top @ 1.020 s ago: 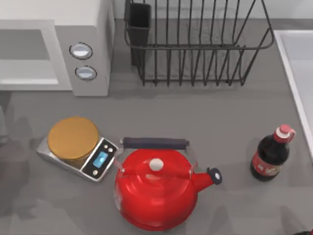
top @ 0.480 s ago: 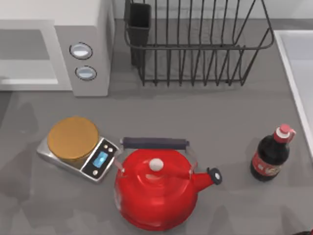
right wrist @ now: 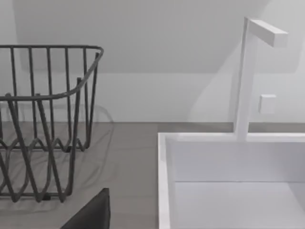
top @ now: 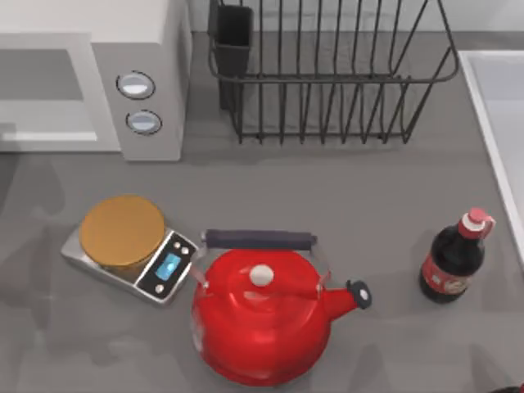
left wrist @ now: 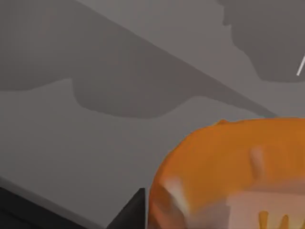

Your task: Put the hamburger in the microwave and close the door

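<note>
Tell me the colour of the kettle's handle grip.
Dark navy, nearly black, on the red kettle; its handle grip shows best in the top view.

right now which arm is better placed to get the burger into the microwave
Left. Its wrist view has the burger right up close, apparently held at the left tool. The microwave stands at the table's left; the right wrist view faces the rack and sink.
</note>
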